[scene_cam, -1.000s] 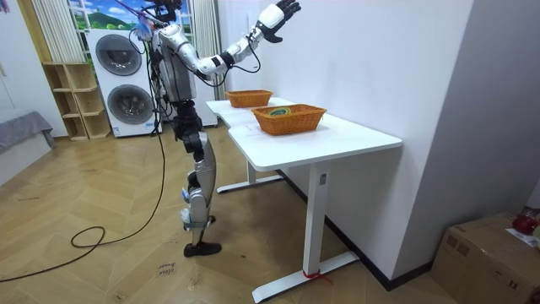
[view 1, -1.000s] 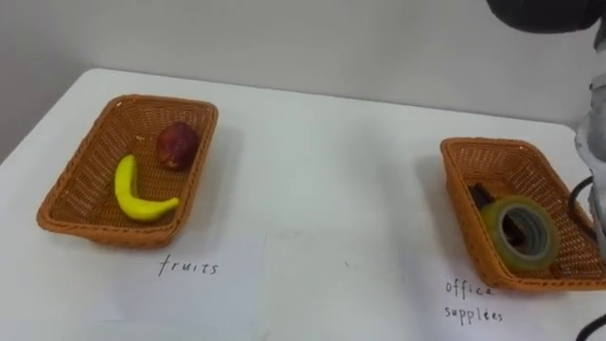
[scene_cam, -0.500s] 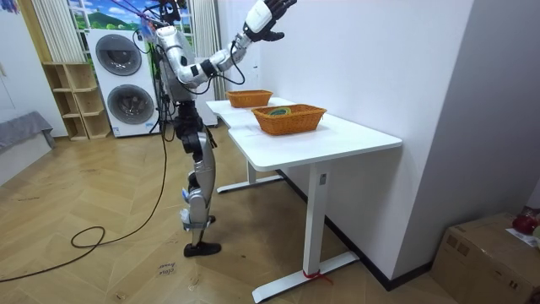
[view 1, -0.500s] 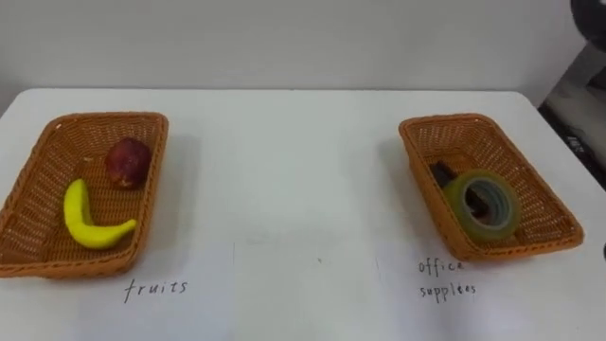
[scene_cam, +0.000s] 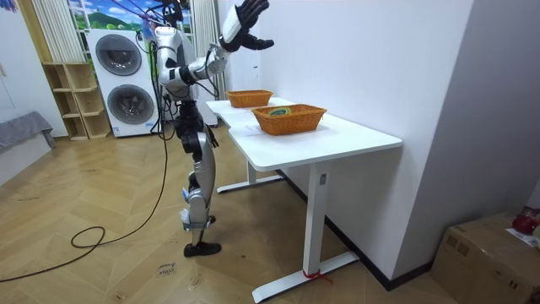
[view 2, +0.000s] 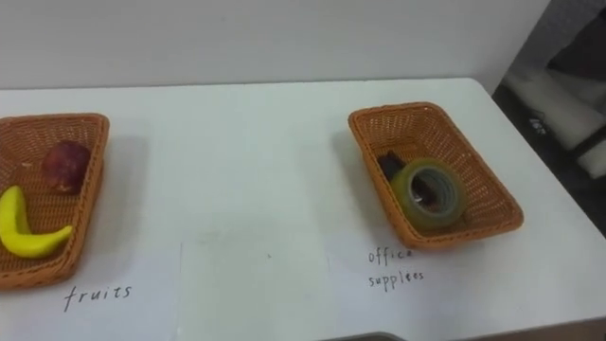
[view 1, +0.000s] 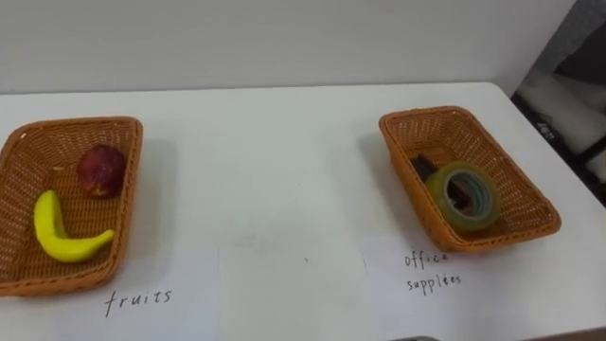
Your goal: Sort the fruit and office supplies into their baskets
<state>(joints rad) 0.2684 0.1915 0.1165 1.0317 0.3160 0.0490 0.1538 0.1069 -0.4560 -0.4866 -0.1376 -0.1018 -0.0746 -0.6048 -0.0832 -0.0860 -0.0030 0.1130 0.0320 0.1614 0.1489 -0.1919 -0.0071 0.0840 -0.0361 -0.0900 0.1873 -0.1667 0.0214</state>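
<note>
Looks sorted, so with my right hand (scene_cam: 245,18) up high, fingers spread and empty, I'd lower it clear of the office basket (view 1: 511,175) below it.

A: How is the table (view 1: 265,161) finished?
B: A smooth, matt white top is seen. On it, the fruit basket (view 1: 130,185) and supplies basket (view 1: 399,180) are woven from rough wicker; the tape roll (view 1: 436,194) is glossy, the banana (view 1: 55,239) smooth.

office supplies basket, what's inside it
In the office supplies basket lies a roll of tape, partly over a dark object. The tape covers much of that object, so what it is cannot be told.
</note>
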